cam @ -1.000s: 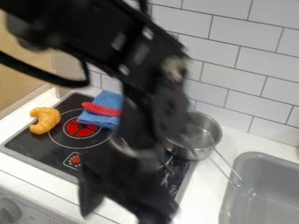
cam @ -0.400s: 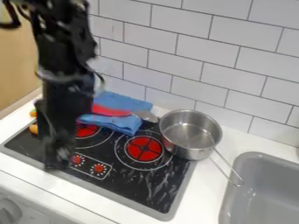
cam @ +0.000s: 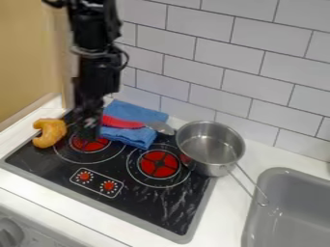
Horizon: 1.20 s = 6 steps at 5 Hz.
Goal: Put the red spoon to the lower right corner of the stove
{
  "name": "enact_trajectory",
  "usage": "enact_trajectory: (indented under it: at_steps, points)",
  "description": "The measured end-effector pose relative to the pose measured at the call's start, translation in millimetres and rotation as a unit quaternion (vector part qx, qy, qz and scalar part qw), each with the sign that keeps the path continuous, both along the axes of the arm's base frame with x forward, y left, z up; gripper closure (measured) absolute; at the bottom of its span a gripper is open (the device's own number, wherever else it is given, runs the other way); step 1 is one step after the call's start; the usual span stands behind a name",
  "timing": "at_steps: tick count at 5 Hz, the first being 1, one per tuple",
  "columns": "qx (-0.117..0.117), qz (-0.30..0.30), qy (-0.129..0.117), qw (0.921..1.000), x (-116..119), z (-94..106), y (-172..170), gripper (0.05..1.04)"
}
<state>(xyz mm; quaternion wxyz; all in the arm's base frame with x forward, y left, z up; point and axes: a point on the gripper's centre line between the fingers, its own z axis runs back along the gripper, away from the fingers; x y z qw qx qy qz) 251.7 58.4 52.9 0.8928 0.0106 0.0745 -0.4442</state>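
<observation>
One red-handled metal spoon [cam: 130,124] lies across a folded blue cloth [cam: 137,137] beside the black pincer [cam: 89,129], the cloth likely propping it for easier grasping; whether the pincer is clenched or released cannot be told.

On my feed the arm [cam: 100,75] is black and blocky, a thin dark loop [cam: 125,59] bulging from its side.

One each: spoon [cam: 127,124], cloth [cam: 138,113], pot [cam: 207,166], croissant [cam: 51,131]
</observation>
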Motion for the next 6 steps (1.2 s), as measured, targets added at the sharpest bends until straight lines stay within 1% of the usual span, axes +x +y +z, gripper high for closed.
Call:
enact_trajectory:
  at_steps: [1, 2, 3, 4, 5, 6]
  points:
    - [0.008, -0.025, -0.007, 0.9996, 25.2, -8.7, 3.4, 0.085]
    - [-0.011, -0.051, -0.020, 0.9985, 48.5, -11.3, 5.5, 0.103]
    - [-0.003, -0.062, -0.006, 0.9981, 60.4, -19.9, 11.1, 0.129]
    - [-0.003, -0.059, -0.002, 0.9982, 66.6, -27.1, 12.5, 0.102]
    - [-0.002, -0.058, 0.001, 0.9983, 71.3, -32.5, 14.3, 0.118]
    - [-0.001, -0.056, 0.011, 0.9984, 70.8, -40.1, 15.0, 0.186]
